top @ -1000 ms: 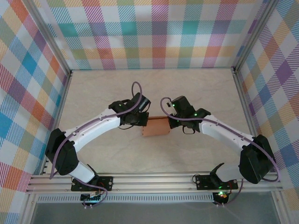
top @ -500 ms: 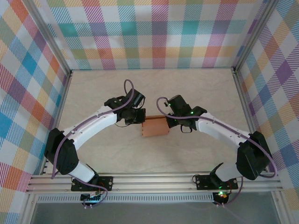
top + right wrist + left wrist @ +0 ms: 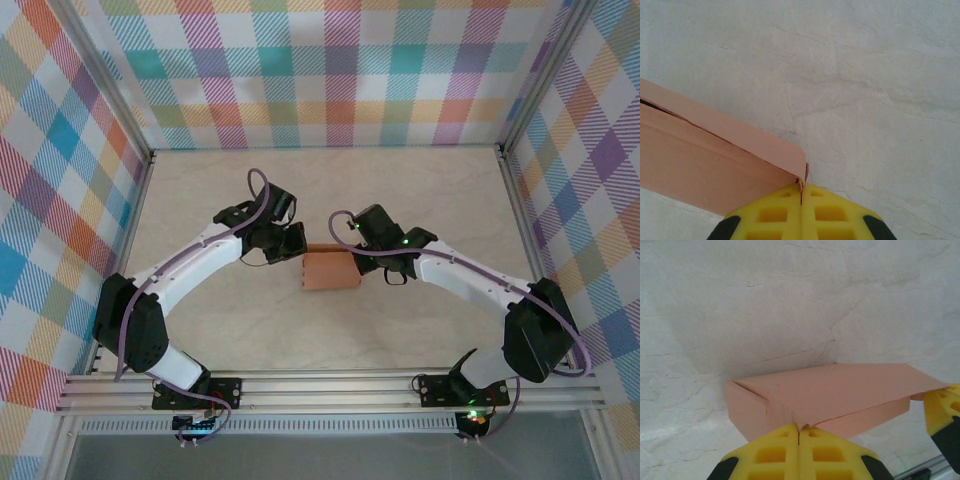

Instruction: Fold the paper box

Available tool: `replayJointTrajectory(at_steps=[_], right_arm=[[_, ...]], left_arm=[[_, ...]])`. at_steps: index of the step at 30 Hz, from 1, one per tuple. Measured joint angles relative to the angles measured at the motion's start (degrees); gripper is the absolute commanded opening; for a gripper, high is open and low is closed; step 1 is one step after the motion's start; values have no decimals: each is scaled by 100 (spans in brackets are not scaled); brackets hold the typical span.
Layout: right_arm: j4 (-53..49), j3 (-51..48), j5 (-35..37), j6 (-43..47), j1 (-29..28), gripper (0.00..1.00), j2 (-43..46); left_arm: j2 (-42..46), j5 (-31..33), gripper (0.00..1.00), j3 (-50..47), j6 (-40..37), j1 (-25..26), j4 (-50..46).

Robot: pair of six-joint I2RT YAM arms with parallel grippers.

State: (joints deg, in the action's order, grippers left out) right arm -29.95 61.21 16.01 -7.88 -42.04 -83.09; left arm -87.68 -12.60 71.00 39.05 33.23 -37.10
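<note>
The pale marbled table (image 3: 250,330) is bare around the work, and the paper box (image 3: 330,271) lies near its middle, already a low rectangular shape, with my two arms curving in to meet it from either end. My left gripper (image 3: 799,432) is at the box's left end and my right gripper (image 3: 801,192) at its right end, so the box is bracketed between them. Both pairs of jaws are pressed together, pad against pad. I am working with closed tips as pincers, not as pushers, with a sliver of card nipped in either seam. From my left wrist, the broad top panel (image 3: 840,390) slopes a little instead of lying level, and its near corner comes to a point right at my closed tips. From my right wrist, the long rounded flap (image 3: 740,135) lies along the side, but a thin dark gap (image 3: 650,106) shows at its far end, so I judge it is not fully seated. To do this step well, I think both ends should press inward evenly and low, so the box neither skids on the smooth top nor buckles. The push should run along the crease, not across it. The card is thin and will crush if one tip digs into a corner, so contact should be gentle and square.
</note>
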Motion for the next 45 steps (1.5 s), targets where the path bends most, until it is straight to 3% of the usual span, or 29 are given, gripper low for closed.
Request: replayJointTrajectory(at_steps=[27,45], right_arm=[[11,20,264,269,-59,0,-79],[442,-92,175,61,-133,0,-81]], left_arm=[[76,-942,0,-415,1040,-424,922],[378,-568,0,-890,-15,-378,748]])
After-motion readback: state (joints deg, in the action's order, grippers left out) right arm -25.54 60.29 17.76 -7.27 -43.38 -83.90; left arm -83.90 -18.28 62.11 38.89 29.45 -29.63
